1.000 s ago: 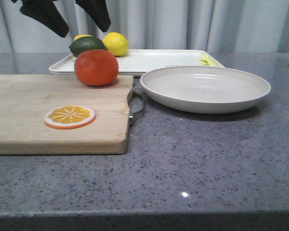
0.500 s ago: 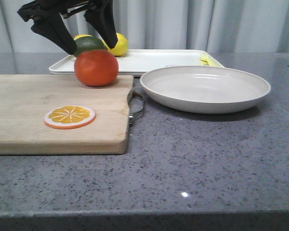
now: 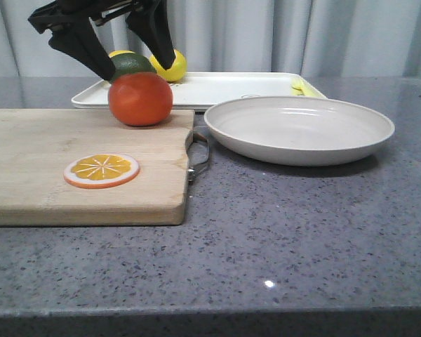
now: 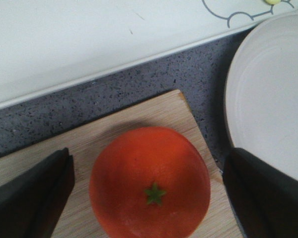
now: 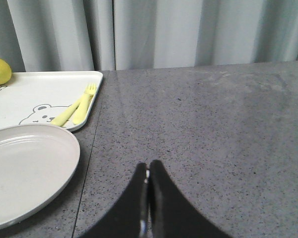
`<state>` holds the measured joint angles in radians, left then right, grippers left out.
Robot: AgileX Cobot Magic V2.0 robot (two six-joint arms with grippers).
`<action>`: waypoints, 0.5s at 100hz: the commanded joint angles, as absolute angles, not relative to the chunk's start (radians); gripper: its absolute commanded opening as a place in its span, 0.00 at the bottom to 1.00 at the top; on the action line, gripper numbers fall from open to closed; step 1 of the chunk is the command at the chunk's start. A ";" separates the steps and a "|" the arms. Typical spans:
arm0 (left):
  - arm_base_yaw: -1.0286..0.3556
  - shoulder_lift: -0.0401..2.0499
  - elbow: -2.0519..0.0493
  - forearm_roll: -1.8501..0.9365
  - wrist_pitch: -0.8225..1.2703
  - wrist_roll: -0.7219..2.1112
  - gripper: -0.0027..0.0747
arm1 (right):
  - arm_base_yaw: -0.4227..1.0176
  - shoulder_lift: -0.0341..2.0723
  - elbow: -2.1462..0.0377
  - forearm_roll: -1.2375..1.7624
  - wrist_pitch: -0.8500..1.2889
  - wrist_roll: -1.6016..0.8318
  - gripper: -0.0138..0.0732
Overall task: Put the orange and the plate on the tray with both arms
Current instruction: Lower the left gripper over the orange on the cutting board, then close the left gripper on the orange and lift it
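Observation:
The orange (image 3: 140,98) sits on the far right corner of a wooden cutting board (image 3: 70,147). My left gripper (image 3: 136,69) hangs open just above it, one finger on each side and neither touching. In the left wrist view the orange (image 4: 150,183) lies between the black fingers (image 4: 35,198) of the gripper (image 4: 149,196). The beige plate (image 3: 299,130) rests on the counter to the right of the board. The white tray (image 3: 224,88) lies behind both. My right gripper (image 5: 148,171) is shut and empty over bare counter, to the right of the plate (image 5: 25,168).
A green fruit (image 3: 130,65) and a yellow lemon (image 3: 170,64) sit on the tray's left end. Yellow cutlery (image 5: 82,106) lies on its right end. An orange slice (image 3: 102,170) rests on the board. A metal handle (image 3: 200,158) sticks out between board and plate.
My left gripper has come down from the top of the view to just above the orange, still open. The orange, plate and tray have not moved.

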<state>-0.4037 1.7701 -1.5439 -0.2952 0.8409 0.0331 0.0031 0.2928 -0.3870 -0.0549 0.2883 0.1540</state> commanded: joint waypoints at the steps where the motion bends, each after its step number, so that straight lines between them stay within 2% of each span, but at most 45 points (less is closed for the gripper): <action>1: -0.413 1.744 -1.578 -0.322 0.813 0.025 0.80 | -0.002 0.310 -0.422 -0.058 0.203 0.153 0.08; 30: -0.413 1.770 -1.578 -0.322 0.826 0.025 0.78 | -0.002 0.310 -0.422 -0.058 0.203 0.153 0.08; 40: -0.413 1.770 -1.578 -0.322 0.826 0.025 0.70 | -0.002 0.310 -0.422 -0.058 0.203 0.153 0.08; 50: -0.413 1.770 -1.578 -0.322 0.833 0.025 0.58 | -0.002 0.310 -0.422 -0.058 0.203 0.153 0.08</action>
